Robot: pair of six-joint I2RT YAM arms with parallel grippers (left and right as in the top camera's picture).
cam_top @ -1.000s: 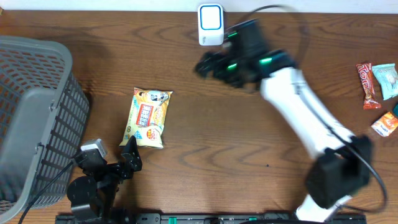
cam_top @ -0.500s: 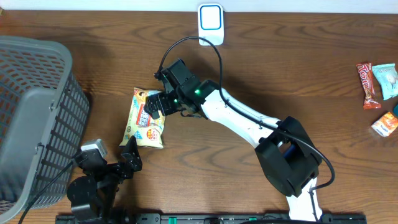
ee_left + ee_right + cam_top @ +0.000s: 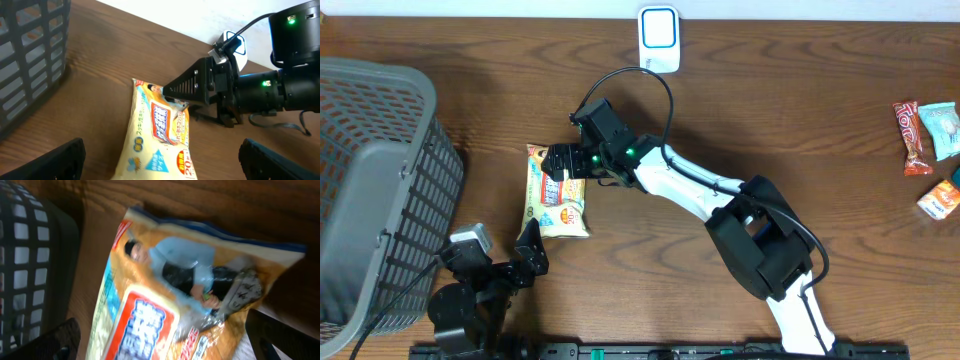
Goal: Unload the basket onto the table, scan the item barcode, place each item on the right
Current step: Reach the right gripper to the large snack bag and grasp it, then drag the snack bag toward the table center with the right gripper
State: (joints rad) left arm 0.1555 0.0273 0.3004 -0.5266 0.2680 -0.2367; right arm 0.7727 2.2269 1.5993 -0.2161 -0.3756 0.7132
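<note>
A yellow snack bag [image 3: 557, 192] with a red label lies flat on the wooden table, left of centre. My right gripper [image 3: 563, 168] is over the bag's upper end, open, one finger on each side of it. In the right wrist view the bag [image 3: 175, 295] fills the space between the wide-spread fingers. My left gripper [image 3: 525, 255] rests open near the front edge, just below the bag; its wrist view shows the bag [image 3: 157, 135] and the right gripper [image 3: 200, 87] beyond. The white scanner [image 3: 659, 38] stands at the back edge. No barcode is visible.
A grey mesh basket [image 3: 370, 190] takes up the left side of the table, close to the bag. Several small snack packs [image 3: 925, 140] lie at the far right edge. The right arm's cable loops above the bag.
My right arm swung from beside the scanner at the back down and left onto the bag. The bag shifted slightly left and straightened. The left arm stayed still.
</note>
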